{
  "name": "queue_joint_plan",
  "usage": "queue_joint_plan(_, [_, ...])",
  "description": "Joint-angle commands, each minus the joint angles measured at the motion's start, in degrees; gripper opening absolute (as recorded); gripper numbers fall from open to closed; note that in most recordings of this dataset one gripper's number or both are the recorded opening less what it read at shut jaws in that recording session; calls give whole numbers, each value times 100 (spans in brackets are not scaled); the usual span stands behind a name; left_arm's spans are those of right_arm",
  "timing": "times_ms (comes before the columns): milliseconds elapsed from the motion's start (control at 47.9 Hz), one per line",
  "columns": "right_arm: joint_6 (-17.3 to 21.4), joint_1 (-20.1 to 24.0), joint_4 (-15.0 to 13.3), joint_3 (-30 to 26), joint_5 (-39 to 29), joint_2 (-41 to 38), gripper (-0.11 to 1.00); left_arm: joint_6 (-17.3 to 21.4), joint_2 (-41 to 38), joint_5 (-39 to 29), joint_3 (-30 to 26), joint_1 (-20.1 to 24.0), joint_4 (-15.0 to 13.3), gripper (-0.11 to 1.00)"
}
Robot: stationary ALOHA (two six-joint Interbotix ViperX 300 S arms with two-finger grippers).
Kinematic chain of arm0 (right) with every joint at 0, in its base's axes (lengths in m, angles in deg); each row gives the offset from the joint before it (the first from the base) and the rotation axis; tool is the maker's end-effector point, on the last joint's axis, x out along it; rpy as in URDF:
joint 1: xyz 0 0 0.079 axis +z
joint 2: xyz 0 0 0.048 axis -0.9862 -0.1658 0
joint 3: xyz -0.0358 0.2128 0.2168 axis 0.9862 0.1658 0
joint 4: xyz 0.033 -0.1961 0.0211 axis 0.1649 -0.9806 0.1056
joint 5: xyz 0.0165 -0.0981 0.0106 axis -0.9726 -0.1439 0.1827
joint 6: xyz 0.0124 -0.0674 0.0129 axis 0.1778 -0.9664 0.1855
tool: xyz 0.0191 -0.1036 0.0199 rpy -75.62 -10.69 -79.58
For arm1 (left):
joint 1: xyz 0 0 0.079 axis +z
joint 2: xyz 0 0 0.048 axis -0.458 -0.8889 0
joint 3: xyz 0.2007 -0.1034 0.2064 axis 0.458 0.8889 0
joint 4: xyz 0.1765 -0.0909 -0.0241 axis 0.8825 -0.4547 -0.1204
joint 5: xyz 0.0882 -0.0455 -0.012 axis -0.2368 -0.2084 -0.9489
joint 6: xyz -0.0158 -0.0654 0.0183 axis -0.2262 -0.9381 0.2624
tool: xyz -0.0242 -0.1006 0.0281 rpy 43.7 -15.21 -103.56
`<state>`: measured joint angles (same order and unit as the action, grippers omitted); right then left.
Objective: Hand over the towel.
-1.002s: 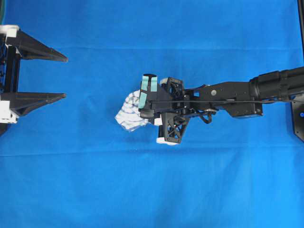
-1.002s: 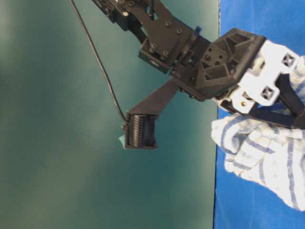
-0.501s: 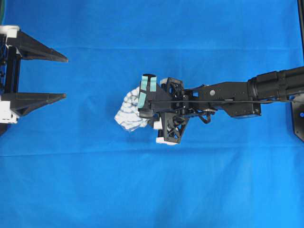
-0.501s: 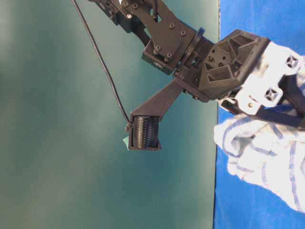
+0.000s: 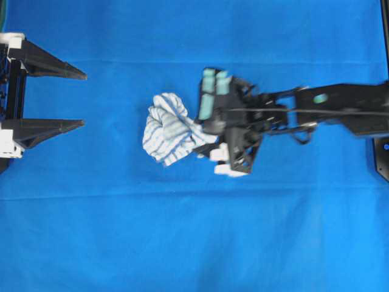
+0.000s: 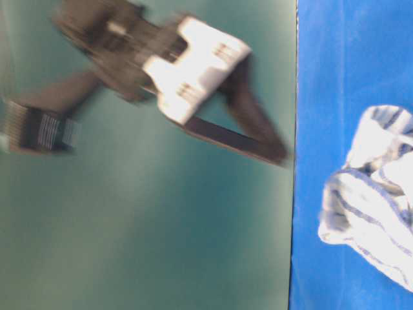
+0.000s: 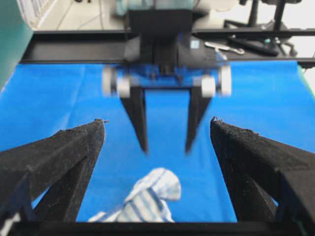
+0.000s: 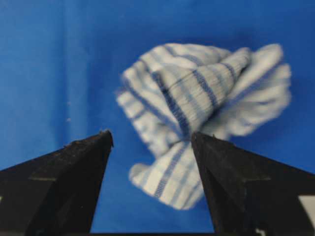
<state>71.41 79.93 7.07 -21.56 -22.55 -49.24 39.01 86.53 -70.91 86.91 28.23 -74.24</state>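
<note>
Loosely bunched, the towel [image 5: 169, 128] lies on the blue cloth [image 5: 182, 243] between the arms, held by neither. Right gripper [image 8: 152, 162], jaws apart, hangs just beside it (blurred overhead). Left gripper [image 7: 157, 147] waits well off, jaws wide, presumably placed to take the towel.

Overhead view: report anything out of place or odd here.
The small white cloth with thin blue-grey stripes lies crumpled on the large plain blue cloth, held by neither arm. The right gripper stands open beside it, blurred. The left gripper waits open, well apart.
</note>
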Motion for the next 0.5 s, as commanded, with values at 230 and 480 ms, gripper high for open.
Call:
queue_joint_plan(230, [-9, 0, -237, 747, 1389, 1521, 69, -9, -26, 53, -53, 9, 0, 92])
queue_joint_plan(480, [-70, 0, -246, 1116, 2109, 1846, 69, -9, -26, 53, -53, 9, 0, 92])
